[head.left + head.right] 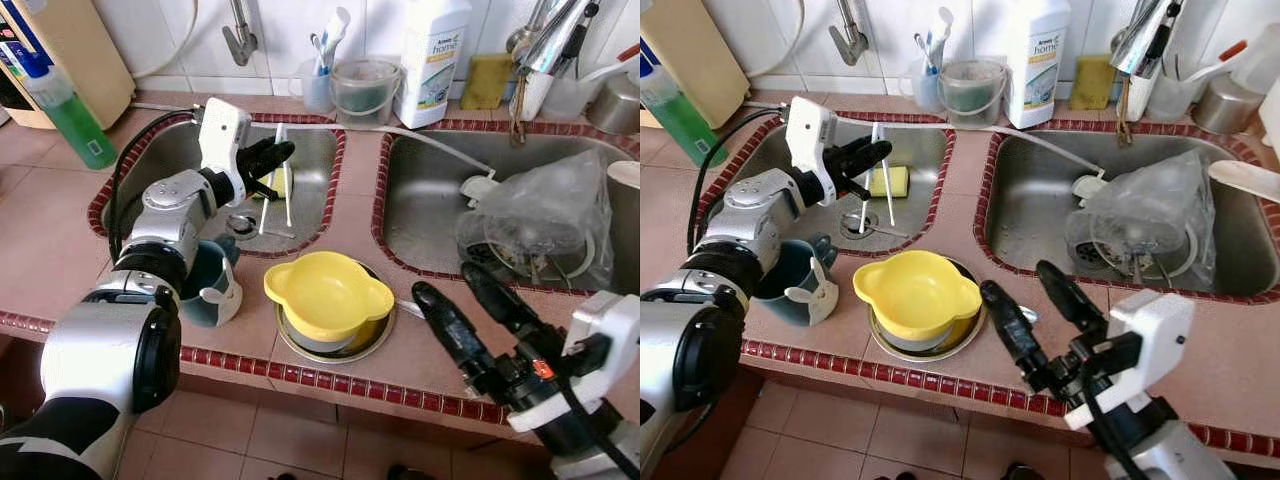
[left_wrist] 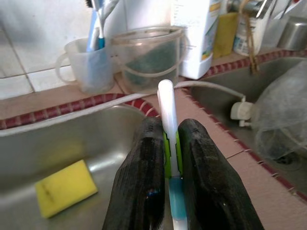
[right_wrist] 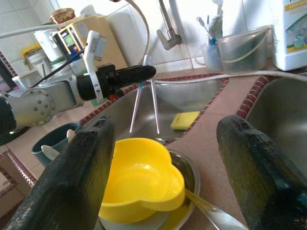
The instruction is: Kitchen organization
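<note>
You had the robot facing a tiled surface [image 1: 60,230] with two steel basins set into it, the left sink [image 1: 180,150] and the right sink [image 1: 420,200], each edged with dark red tile. In the right sink a clear plastic bag [image 1: 545,215] lay over dishes, and behind it a white detergent bottle [image 1: 433,55] stood against the wall beside a clear plastic container [image 1: 365,90] and a cup of toothbrushes [image 1: 318,80]. A green bottle [image 1: 65,110] stood at the far left of the surface. On the tile strip between the sinks and the front edge, a yellow bowl [image 1: 328,292] sat stacked in a metal plate [image 1: 375,343], with a teal mug [image 1: 205,285] just beside it on the left. Your left hand [image 1: 272,160] was over the left sink, clenched on a white pair of tongs [image 1: 285,185] whose two thin legs hung down into the basin; the wrist view showed the tongs' top pinched between both fingers [image 2: 139,191]. A yellow sponge [image 2: 64,187] lay on the bottom of that sink. Your right hand [image 1: 468,300] hovered low over the front of the surface, just right of the yellow bowl, fingers spread wide and grasping nothing.
</note>
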{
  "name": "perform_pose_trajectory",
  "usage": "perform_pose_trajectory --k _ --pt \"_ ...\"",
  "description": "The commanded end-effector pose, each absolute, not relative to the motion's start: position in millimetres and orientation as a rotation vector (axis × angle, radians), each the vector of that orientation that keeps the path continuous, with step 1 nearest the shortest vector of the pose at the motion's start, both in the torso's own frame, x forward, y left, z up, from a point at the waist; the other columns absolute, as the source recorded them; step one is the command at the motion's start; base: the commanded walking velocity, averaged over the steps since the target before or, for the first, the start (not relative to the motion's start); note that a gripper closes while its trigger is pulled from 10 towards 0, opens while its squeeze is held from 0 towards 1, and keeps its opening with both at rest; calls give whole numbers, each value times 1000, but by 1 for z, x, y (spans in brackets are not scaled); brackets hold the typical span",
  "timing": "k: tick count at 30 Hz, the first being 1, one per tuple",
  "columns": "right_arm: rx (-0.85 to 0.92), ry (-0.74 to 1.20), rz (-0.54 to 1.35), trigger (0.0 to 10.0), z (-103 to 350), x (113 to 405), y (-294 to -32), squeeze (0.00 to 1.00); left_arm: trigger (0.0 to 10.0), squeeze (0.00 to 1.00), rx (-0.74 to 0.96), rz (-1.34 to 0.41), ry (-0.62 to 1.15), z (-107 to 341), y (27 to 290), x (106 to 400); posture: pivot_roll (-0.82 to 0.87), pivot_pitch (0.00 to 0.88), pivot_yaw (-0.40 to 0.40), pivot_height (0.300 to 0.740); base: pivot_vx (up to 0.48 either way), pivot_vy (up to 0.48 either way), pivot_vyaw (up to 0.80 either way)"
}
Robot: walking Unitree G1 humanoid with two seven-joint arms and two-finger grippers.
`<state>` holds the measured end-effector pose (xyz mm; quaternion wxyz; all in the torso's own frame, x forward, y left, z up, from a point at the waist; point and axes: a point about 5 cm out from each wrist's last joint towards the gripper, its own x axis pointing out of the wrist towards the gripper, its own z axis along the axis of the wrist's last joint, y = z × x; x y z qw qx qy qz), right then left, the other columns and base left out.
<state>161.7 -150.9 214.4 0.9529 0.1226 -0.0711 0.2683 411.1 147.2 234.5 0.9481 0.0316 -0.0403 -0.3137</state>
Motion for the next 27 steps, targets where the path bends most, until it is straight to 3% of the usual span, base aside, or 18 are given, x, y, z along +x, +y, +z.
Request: perform_pose_trajectory --k 1,11,12,27 --pt "244 -159 565 10000 219 158 -149 0 10000 0 86 -626 -72 238 152 412 -289 212 137 740 0 0 0" --pt "246 -152 572 10000 221 158 -148 0 10000 0 80 -624 -69 239 152 413 -295 205 139 740 0 0 0" --pt "245 -150 572 10000 220 158 -148 0 10000 1000 53 -630 -67 240 152 413 -296 203 140 740 0 0 0" --pt "243 -148 575 10000 220 161 -148 0 10000 1000 48 -637 -71 245 152 413 -289 192 143 740 0 0 0"
